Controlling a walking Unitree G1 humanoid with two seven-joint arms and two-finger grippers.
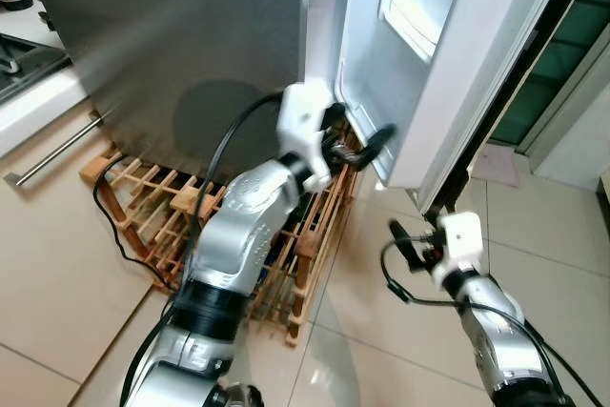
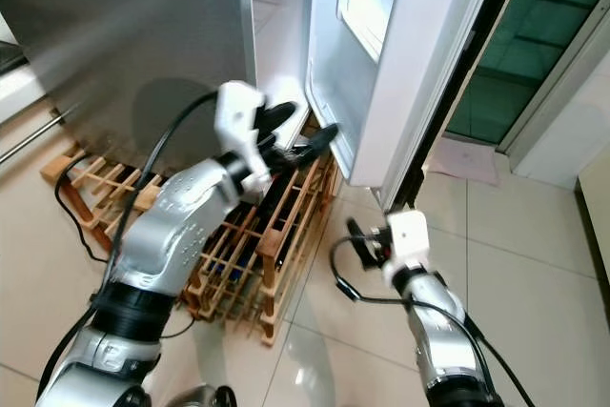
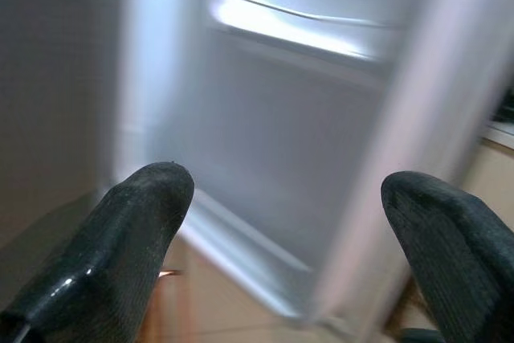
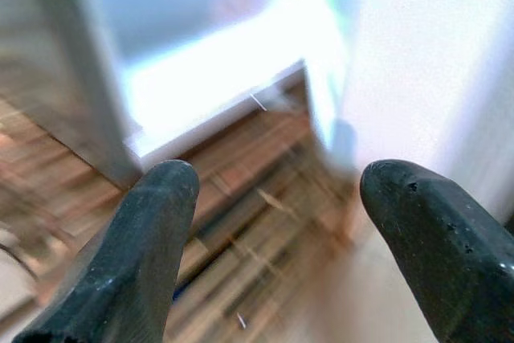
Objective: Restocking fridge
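Note:
The fridge stands ahead with its grey steel side (image 1: 172, 35) facing me and its white door (image 1: 448, 73) swung open to the right. My left gripper (image 1: 357, 135) is open at the door's lower inner corner, its two fingers spread with nothing between them. In the left wrist view the fingertips (image 3: 136, 214) frame the door's inner liner and a door shelf (image 3: 297, 22). My right gripper (image 1: 405, 245) hangs open lower down, well above the floor below the door's outer edge. In the right wrist view the fingers (image 4: 144, 247) point at the fridge's bottom edge and the wooden rack.
A wooden wine rack (image 1: 162, 207) lies on the tiled floor against the fridge base, under my left arm. A black cable (image 1: 110, 221) loops beside it. A white counter with a metal drawer handle (image 1: 48, 154) is at the left. A green glass door (image 1: 553, 64) is at the right.

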